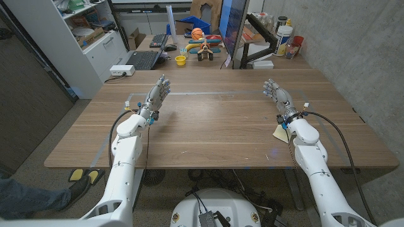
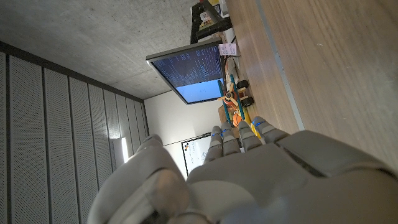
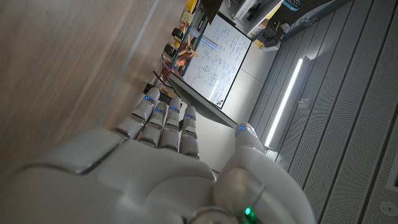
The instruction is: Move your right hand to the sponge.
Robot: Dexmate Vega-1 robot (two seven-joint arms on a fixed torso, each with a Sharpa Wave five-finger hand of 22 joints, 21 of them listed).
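Barely begun, by the look of it. Right hand (image 1: 276,93) raised over the desk (image 1: 214,126), fingers apart and stretched forward, holding nothing. Left hand (image 1: 158,94) likewise spread and empty on the far side, well apart. Only likely sponge (image 1: 278,132): a pale yellow, flat, squarish piece lying on the desk just beside the right wrist, partly hidden under the arm; too small to be sure of its surface. Behind the fingertips rather than ahead of them, so probably to be reached by drawing back and turning down onto it. Contact not yet made. Hands of smooth, rounded, light grey shells with darker jointed fingers, seen close in the wrist views. Desk of matte brown wood grain with pale tape lines across it.
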